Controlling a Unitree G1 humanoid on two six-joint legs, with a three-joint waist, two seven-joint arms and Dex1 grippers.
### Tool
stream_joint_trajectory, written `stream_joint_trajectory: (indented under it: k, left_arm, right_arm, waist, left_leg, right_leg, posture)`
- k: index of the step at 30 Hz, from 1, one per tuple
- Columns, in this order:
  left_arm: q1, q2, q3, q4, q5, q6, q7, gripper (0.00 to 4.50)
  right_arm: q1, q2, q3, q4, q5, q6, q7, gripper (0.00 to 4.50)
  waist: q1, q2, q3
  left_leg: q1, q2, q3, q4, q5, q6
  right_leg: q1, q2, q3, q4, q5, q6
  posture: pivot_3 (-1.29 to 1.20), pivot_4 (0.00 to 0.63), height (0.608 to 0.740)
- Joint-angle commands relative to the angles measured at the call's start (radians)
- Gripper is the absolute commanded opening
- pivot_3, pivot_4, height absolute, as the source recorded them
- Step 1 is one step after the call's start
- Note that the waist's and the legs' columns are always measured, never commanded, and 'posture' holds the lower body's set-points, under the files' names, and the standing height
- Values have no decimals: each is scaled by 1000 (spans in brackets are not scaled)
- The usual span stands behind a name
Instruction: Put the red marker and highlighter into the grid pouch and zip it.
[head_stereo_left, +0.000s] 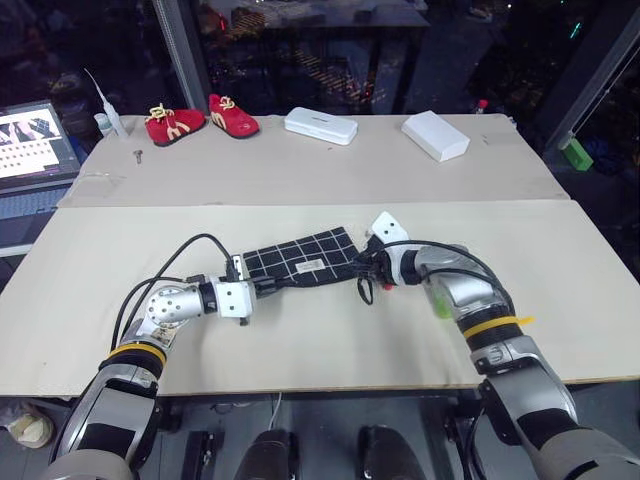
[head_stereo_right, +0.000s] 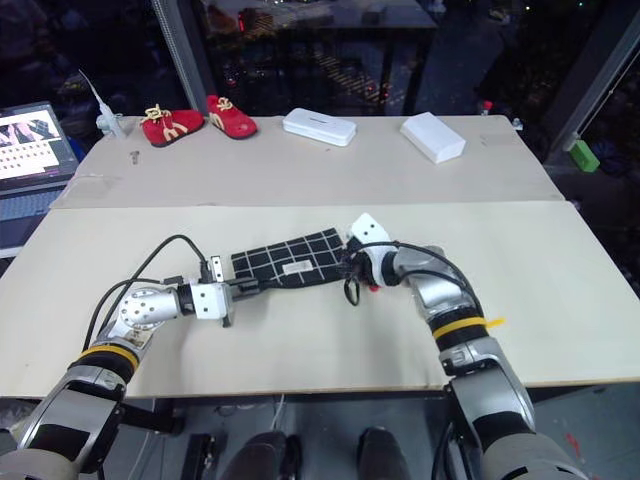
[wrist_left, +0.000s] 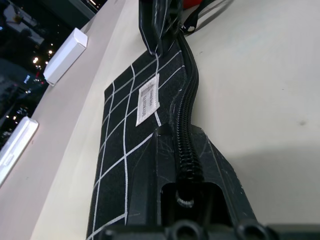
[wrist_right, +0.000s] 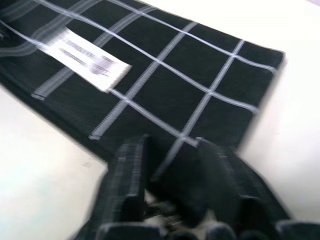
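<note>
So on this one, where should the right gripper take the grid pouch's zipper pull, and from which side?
Take the black pull loop hanging off the grid pouch at its right end, coming in from the right, along the zipper line. The left gripper pins the opposite end, so the zipper edge lies fairly straight. The right gripper sits there, jaws parted.

Even overhead light on the pale table (head_stereo_left: 300, 330), dark night windows behind, motion-blurred right wrist view.
</note>
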Motion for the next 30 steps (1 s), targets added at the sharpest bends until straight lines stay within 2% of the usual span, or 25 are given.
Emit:
stream_joint_trajectory:
  k: [1,4,7,12,16,23,30]
  left_arm:
    - [17,-23,55,-15,-25,81,83,0]
    - [31,-47,97,-48,-58,154,128,0]
    - [56,-74,127,-91,-83,208,155,0]
    - [91,-113,160,-185,-126,306,172,0]
    - [114,-131,172,-243,-139,352,175,0]
    - [137,-133,177,-265,-137,365,166,0]
    - [150,-145,178,-274,-143,366,165,0]
  right_arm:
    - [-121,-24,-156,-60,147,106,14,3460]
    - [-176,-61,-218,-65,217,181,30,4429]
    - [-178,-97,-219,-87,230,203,42,4429]
    - [-133,-125,-125,-67,127,147,-9,4429]
    - [-128,-88,-81,5,58,98,-88,4429]
    - [-206,17,-77,155,29,37,-168,4429]
    - [-266,70,-85,337,7,-33,-207,4429]
  waist:
    - [0,0,0]
    - [1,1,1]
    - [4,1,0]
    - [1,1,1]
    - [-5,1,1]
    - [-12,1,1]
    - [-3,1,1]
  left_leg:
    - [-1,0,0,0,0,0]
    - [-2,0,0,0,0,0]
    - [-4,1,-3,0,0,0]
    - [-9,0,-4,0,0,0]
    - [-10,-1,-4,0,0,0]
    - [-8,0,-4,0,0,-1]
    - [-8,-1,-5,0,1,-1]
  right_leg:
    - [-1,0,0,0,0,0]
    - [-2,0,0,0,0,0]
    - [-1,0,-5,0,0,0]
    - [-3,-1,-9,0,1,0]
    - [-4,-2,-9,0,1,0]
    - [-4,0,-9,0,1,-1]
    - [-3,0,-9,0,1,-1]
  posture:
    - [0,150,740]
    - [0,150,740]
    - [0,150,740]
    - [0,150,740]
    - [0,150,740]
    - [0,150,740]
    - [0,150,740]
